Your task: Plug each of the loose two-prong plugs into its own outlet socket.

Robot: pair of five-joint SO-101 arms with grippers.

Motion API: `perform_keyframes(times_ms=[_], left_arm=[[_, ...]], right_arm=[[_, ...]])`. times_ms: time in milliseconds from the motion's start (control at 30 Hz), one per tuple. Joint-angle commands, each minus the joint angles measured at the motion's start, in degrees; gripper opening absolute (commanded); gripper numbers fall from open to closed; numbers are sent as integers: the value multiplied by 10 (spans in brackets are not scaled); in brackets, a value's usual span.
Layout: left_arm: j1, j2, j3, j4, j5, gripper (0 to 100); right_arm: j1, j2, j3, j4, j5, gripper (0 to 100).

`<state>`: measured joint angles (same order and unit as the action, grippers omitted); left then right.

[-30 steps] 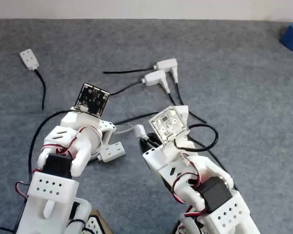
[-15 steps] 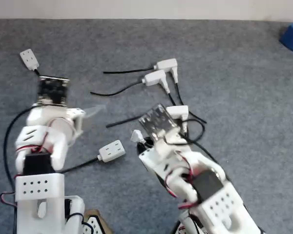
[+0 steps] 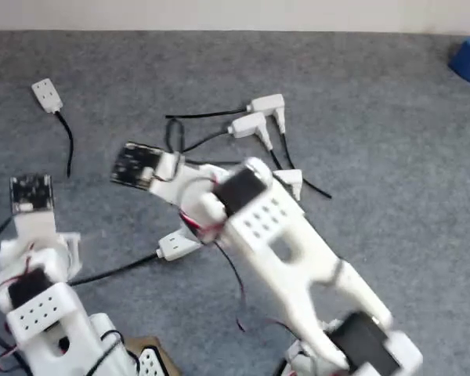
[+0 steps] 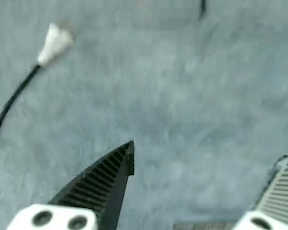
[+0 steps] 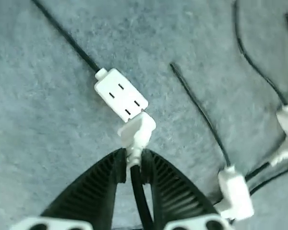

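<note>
At right claw [image 5: 133, 154], plug [image 5: 137, 130] pinched (beside socket [image 5: 121, 94])

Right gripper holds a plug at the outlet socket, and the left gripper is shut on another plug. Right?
No: the left gripper is open and empty, per the left wrist view. The right gripper does hold a plug at the outlet socket.

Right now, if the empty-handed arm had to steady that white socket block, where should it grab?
Probably the socket block across its two long sides, near the cord end, coming down from above: it lies flat, slots up, and the right gripper holds a plug at its other end.
</note>
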<state>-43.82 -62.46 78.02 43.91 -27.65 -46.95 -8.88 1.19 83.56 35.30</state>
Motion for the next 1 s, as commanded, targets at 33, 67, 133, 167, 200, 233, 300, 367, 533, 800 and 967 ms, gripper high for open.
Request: perform_keyframes(times_ms=[33,67,133,167,200,233,300,367,533,800,967], left_arm=[[-75,-9,46,-27,-99,415],[-88,-9,58,-55,-105,415],[-105,-9,88,-115,-110,415],[-110,-9,104,-142,-113,415],[-114,-9,117,-161,-123,415],[-120,-9,129,-174,-136,415],[-135,-9,139,-187,-147,415],[-155,-9,142,-198,-147,415],[-167,-9,143,-214,-147,415],[-170,-9,145,-214,-147,415],[-170,-9,145,-215,-147,415]], right_arm=[[-13,73,-100,42,90,8],[-18,86,-114,54,108,8],[-20,109,-140,71,130,8],[-20,118,-153,77,135,8],[-19,128,-164,82,141,8],[-16,137,-174,89,144,8],[-12,155,-189,102,155,8],[-11,173,-200,104,156,8],[11,204,-215,101,180,8],[19,218,-216,73,151,8],[19,220,-211,41,125,8]])
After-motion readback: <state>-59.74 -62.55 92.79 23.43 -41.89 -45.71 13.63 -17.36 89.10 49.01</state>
